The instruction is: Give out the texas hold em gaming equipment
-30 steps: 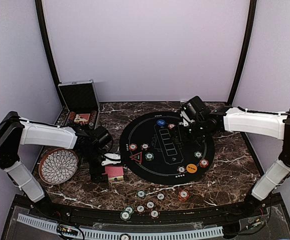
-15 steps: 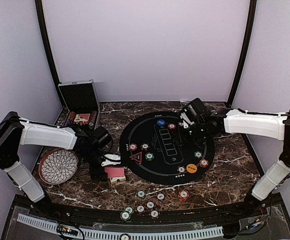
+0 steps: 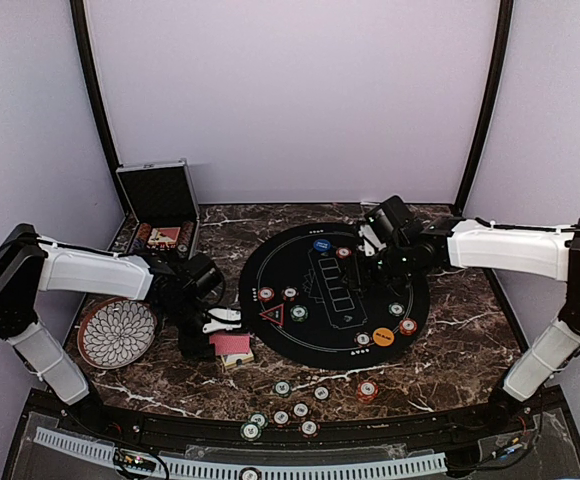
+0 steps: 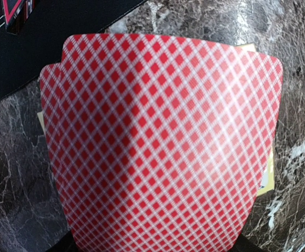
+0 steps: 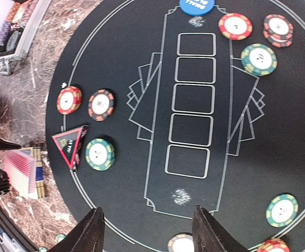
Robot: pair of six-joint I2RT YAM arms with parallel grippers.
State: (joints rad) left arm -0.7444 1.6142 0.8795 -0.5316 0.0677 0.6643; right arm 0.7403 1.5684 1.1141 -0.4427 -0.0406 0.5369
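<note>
Left gripper (image 3: 218,332), lower left, pinches a bowed red-backed card (image 4: 158,142), likely to deal it. Right gripper (image 5: 150,233) gapes empty over the mat (image 5: 110,58).

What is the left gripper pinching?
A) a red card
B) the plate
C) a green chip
A: the left gripper is shut on a red card, which bends and fills its wrist view.
</note>
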